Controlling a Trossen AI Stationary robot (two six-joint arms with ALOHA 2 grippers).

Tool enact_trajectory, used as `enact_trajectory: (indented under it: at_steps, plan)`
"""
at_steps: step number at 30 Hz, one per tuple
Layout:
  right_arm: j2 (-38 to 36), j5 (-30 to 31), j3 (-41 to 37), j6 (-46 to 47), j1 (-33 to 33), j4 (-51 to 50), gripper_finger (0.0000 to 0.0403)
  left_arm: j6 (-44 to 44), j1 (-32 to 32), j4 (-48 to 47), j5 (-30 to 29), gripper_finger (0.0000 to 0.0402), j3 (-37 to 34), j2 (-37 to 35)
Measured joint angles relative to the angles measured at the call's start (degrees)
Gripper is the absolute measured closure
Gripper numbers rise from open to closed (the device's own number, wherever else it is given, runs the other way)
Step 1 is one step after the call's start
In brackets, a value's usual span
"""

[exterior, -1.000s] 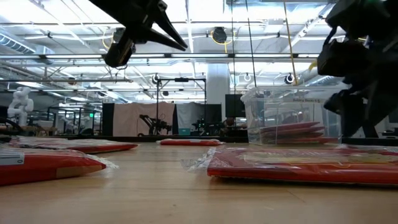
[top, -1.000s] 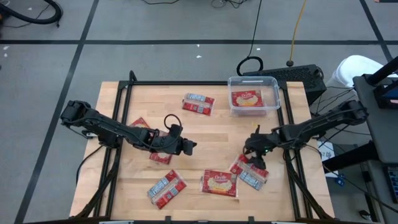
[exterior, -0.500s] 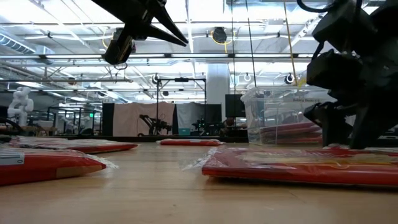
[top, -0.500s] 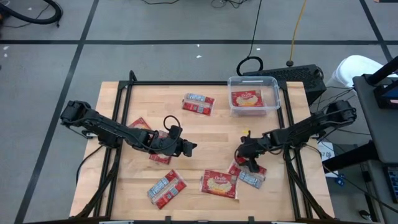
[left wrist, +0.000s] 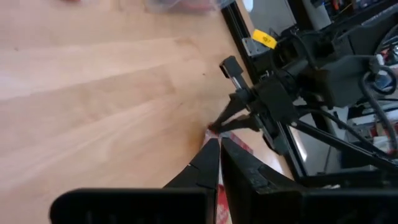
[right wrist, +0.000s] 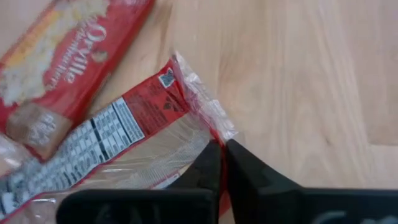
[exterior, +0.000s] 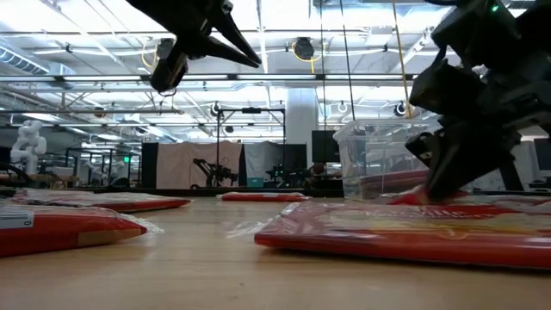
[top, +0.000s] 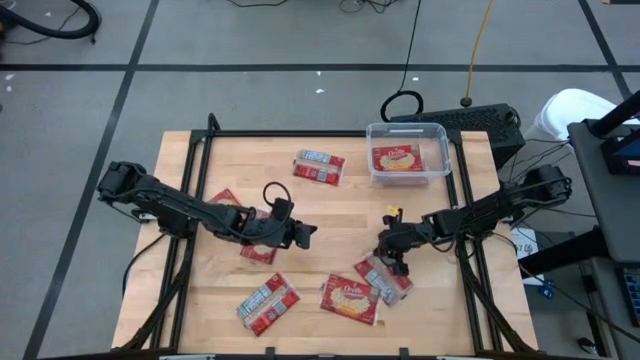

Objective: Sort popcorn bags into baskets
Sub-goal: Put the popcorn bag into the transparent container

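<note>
Several red popcorn bags lie flat on the wooden table: one at the far middle [top: 319, 167], two by my left arm [top: 228, 200], three along the near edge [top: 267, 303]. Another lies in the clear basket [top: 440, 150] at the far right. My right gripper [top: 388, 258] is down at the near right, shut on a bag with white-grey print [top: 383, 280]. That bag touches a bag with a popcorn picture [top: 349, 298]. My left gripper [top: 308, 234] hangs shut above the table's middle, holding nothing. My right gripper pinches the crimped clear seam [right wrist: 214, 127] at one short end of the printed bag between its two fingers. The fingers slant down from the table's right side. The rest of the bag [right wrist: 112, 155] lies flat on the table.
The basket stands at the far right corner, with bare wood between it and my right gripper. A black frame runs round the table's edges [top: 290, 133]. A keyboard [top: 470, 118] and cables lie beyond the far right corner.
My right gripper has come down and toward the table's left edge, then shut on the printed bag's end. That bag has slid toward the left and turned. The popcorn-picture bag beside it has been nudged left and turned a little.
</note>
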Motion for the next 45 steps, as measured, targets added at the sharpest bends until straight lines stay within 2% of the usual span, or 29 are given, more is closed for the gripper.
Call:
enact_trajectory:
  at_steps: [6, 9, 12, 17, 21, 23, 26, 28, 31, 34, 37, 38, 41, 45]
  plan:
    - [-0.61, 1.09, 2.09, 0.5, -0.92, 0.24, 0.0402, 8.69, 1.08, 3.33, -0.91, 0.038, 0.07, 3.42]
    - [-1.17, 1.05, 2.99, 0.48, -2.06, 0.51, 0.0402, 15.26, 1.35, 13.3, -0.55, 0.0366, 0.11, 7.99]
    - [-2.01, 0.86, 3.72, 0.44, -2.96, 0.73, 0.0402, 18.61, 1.31, 18.73, -0.34, 0.0324, 1.63, 13.22]
    - [-3.89, 0.83, 3.69, 0.32, -4.24, -0.53, 0.0403, 18.35, 1.33, 16.1, 1.53, 0.0218, 7.81, 21.8]
    - [-4.91, 0.79, 3.7, -0.46, -4.83, -0.82, 0.0403, 18.06, 1.67, 16.22, 6.18, 0.0144, 12.69, 28.02]
    - [-5.0, 0.73, 3.7, -0.46, -5.08, -0.39, 0.0403, 17.12, 1.68, 16.62, 7.92, 0.0122, 14.27, 30.38]
    - [-4.99, 0.68, 3.7, -0.46, -5.21, -0.54, 0.0403, 14.84, 1.68, 18.98, 9.27, 0.0112, 15.8, 33.4]
    - [-5.0, 0.68, 3.7, -0.46, -5.21, -0.36, 0.0403, 13.09, 1.68, 20.1, 9.79, 0.0122, 15.88, 34.33]
    - [-5.16, 0.66, 3.7, -0.44, -5.2, -0.33, 0.0403, 13.0, 1.68, 21.12, 10.59, 0.0168, 15.9, 34.84]
    - [-6.44, 0.54, 3.7, -0.46, -5.19, -0.35, 0.0403, 17.07, 1.75, 22.38, 12.0, 0.0251, 15.89, 34.79]
    - [-8.46, 0.39, 3.67, -1.12, -5.19, -0.65, 0.0403, 19.44, 2.24, 22.87, 14.97, 0.0356, 15.87, 34.58]
    - [-9.08, 0.43, 3.67, -1.52, -5.21, -0.63, 0.0403, 19.19, 2.49, 22.88, 15.67, 0.0377, 15.87, 34.54]
    - [-11.57, 0.62, 3.62, -1.97, -5.25, -1.69, 0.0401, 18.44, 2.94, 22.84, 15.6, 0.0383, 16.28, 34.33]
    - [-16.84, 0.89, 3.63, 0.42, -5.96, -2.01, 0.0382, 24.82, 3.42, 19.4, 14.3, 0.0394, 16.36, 30.57]
